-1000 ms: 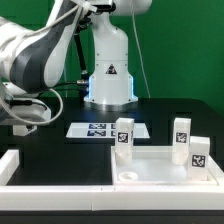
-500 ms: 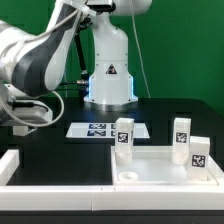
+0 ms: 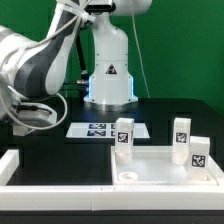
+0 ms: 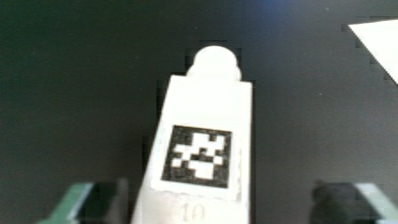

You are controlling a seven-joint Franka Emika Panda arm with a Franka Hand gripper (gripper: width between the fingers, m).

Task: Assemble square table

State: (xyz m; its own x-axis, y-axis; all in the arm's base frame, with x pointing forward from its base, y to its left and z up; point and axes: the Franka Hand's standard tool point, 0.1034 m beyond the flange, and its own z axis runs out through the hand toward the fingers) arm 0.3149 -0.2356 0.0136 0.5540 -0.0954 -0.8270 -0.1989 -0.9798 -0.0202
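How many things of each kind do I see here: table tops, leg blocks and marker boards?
Table top: 1
Leg blocks: 4, three standing in the exterior view, one seen only in the wrist view
Marker board: 1
Total: 6

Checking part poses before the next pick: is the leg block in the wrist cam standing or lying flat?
Lying flat. The leg block rests lengthwise on the dark table, tagged face toward the wrist camera, rounded peg at its far end. Gripper fingers flank its near end.
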